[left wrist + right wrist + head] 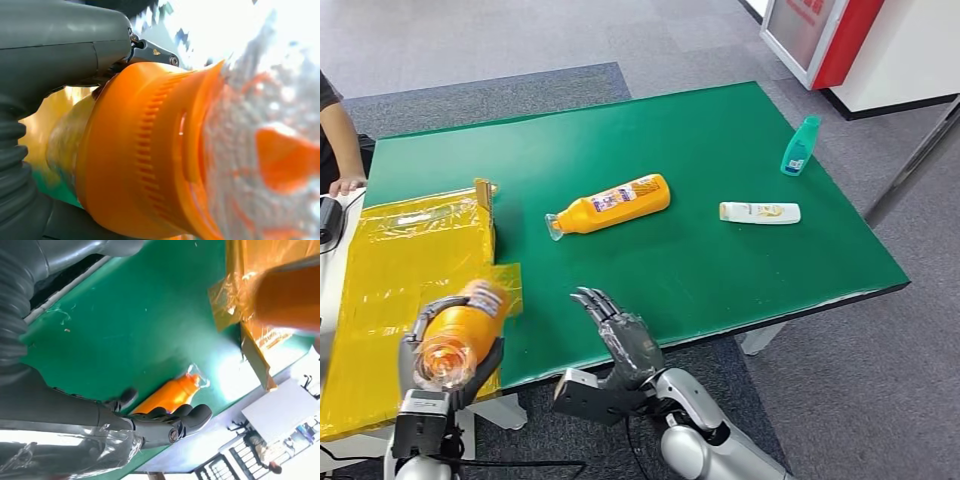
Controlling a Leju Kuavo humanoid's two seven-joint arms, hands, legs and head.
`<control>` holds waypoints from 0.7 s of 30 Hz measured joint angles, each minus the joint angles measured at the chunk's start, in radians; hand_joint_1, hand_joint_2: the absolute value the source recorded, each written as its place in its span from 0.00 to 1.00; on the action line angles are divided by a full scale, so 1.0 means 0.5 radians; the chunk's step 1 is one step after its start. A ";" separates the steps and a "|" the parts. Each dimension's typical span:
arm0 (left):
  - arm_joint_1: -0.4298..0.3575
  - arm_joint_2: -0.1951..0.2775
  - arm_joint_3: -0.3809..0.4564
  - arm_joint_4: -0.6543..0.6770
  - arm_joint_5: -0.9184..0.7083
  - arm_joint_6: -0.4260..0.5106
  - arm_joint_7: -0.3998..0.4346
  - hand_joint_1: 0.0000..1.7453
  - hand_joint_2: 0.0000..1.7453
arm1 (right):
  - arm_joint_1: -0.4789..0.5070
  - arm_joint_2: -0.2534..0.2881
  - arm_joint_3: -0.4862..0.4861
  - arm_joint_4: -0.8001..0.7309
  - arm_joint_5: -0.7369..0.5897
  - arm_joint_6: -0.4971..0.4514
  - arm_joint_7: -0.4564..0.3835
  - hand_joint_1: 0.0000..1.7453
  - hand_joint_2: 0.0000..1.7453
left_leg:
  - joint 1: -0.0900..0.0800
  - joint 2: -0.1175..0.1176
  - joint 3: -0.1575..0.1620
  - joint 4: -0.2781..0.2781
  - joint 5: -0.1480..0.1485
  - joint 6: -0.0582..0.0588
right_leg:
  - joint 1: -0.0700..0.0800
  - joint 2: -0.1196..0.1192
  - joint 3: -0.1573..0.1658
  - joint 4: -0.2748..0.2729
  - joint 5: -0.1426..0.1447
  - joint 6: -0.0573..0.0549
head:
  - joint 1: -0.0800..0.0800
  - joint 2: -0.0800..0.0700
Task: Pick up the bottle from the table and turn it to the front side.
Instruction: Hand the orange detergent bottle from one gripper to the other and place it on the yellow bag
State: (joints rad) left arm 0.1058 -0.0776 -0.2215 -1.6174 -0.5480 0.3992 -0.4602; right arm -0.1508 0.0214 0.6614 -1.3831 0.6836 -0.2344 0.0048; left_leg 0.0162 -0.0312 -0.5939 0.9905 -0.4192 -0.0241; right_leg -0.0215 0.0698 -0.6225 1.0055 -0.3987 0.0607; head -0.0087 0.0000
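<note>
Dark fingers of the left hand curl around an orange bottle and hold it clear of the green table — its clear cap end faces the head camera, its body points away toward the yellow sheet. In the left wrist view the same bottle sits close against the grey thumb, its ribbed orange collar and clear cap plain to see. The hand holds it over the near left part of the table, above the yellow sheet's near edge.

The right hand holds nothing; its fingers are extended and slightly apart, just above the table's near edge. In the right wrist view those fingers reach out with the green surface beyond.

A second orange bottle lies on its side near the middle of the table, beyond the right hand, cap toward the yellow sheet. A white bottle lies flat on the table, well apart from it on the side away from the sheet, and a teal bottle lies near the table's far corner on that side. A person's arm rests beside the table's far left corner.
</note>
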 joint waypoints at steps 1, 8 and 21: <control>0.000 0.006 0.016 -0.020 -0.073 0.121 0.008 1.00 1.00 | 0.017 -0.008 -0.013 -0.029 0.000 0.000 0.000 0.00 1.00 | 0.000 0.000 0.000 0.000 0.000 0.000 | 0.000 0.000 0.000 0.000 0.000 0.000 | 0.000 0.000; -0.018 0.092 0.152 -0.069 -0.663 0.484 0.276 1.00 1.00 | 0.121 -0.055 -0.087 -0.144 0.002 0.007 -0.001 0.00 1.00 | 0.000 0.000 0.001 0.000 0.000 -0.001 | 0.000 0.000 0.000 0.000 0.000 0.000 | 0.000 0.000; -0.119 0.405 0.282 0.131 -1.339 0.104 0.894 1.00 1.00 | 0.422 -0.114 -0.196 -0.250 -0.129 0.076 -0.064 0.00 1.00 | 0.000 0.000 0.000 0.000 0.000 -0.001 | 0.000 0.000 -0.002 0.000 -0.001 -0.001 | 0.000 0.000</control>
State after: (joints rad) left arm 0.0460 0.1247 -0.0806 -1.5518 -1.2173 0.4512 -0.0134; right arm 0.0604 -0.0357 0.5631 -1.5081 0.6190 -0.1964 -0.0272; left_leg 0.0162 -0.0311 -0.5942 0.9904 -0.4190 -0.0246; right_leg -0.0214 0.0697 -0.6233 1.0053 -0.3991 0.0603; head -0.0088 0.0000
